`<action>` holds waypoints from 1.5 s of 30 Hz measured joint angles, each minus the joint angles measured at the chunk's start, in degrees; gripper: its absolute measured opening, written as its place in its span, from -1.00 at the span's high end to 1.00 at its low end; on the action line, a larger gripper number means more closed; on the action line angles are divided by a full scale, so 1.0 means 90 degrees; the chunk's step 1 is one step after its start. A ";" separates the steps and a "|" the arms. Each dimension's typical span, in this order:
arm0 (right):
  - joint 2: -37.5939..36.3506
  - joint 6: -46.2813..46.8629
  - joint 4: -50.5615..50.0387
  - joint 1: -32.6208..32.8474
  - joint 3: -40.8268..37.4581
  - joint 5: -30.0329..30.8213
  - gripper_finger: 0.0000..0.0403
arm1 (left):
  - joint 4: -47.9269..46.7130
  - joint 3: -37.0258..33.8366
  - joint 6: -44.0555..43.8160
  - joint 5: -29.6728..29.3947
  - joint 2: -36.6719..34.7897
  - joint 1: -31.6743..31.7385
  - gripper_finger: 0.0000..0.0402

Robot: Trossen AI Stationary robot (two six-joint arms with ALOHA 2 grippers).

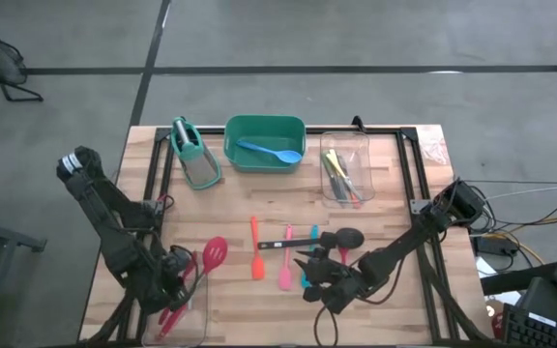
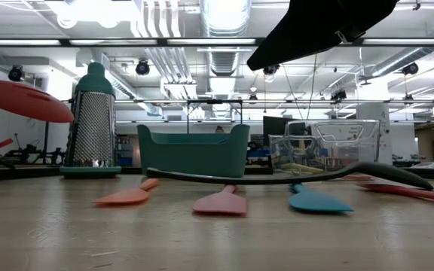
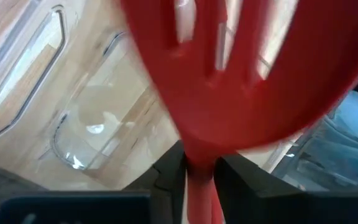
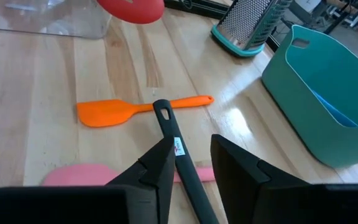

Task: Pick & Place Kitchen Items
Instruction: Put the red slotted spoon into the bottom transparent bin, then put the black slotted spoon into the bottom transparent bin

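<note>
My left gripper clamps the red slotted spatula; right fingers hover above the black ladle, seemingly unclosed. Several utensils remain.

We see two slim matte-black jointed arms, the left arm and the right arm, each with rounded joint housings. The right gripper has two flat, angular dark fingers; the left gripper looks alike.

We see a wooden table carrying the grater, green tub, clear bin, and spatulas beside a black ladle.
</note>
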 joint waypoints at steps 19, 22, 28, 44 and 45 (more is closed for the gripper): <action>-0.0015 -0.0001 -0.0380 0.0012 0.0000 -0.0271 0.73 | 0.1090 0.0019 0.1854 -0.2006 -0.0784 0.0004 0.08; -0.0017 0.0004 -0.0392 0.0010 0.0000 -0.0350 0.76 | 0.2031 0.0015 0.2995 -0.3374 -0.0819 0.0005 0.07; -0.0025 0.0373 -0.0554 -0.0334 0.0000 -0.1632 0.69 | 0.4837 0.0007 0.6624 -0.5313 -0.0173 0.0034 0.07; 0.0041 0.0559 -0.2866 -0.1168 0.0000 -0.2931 0.19 | 1.0238 0.0023 1.0255 -0.5795 0.2522 0.0250 0.07; 0.0044 0.0524 -0.2903 -0.1200 0.0000 -0.2942 0.18 | 1.0245 0.0024 1.0225 -0.5794 0.2592 0.0250 0.07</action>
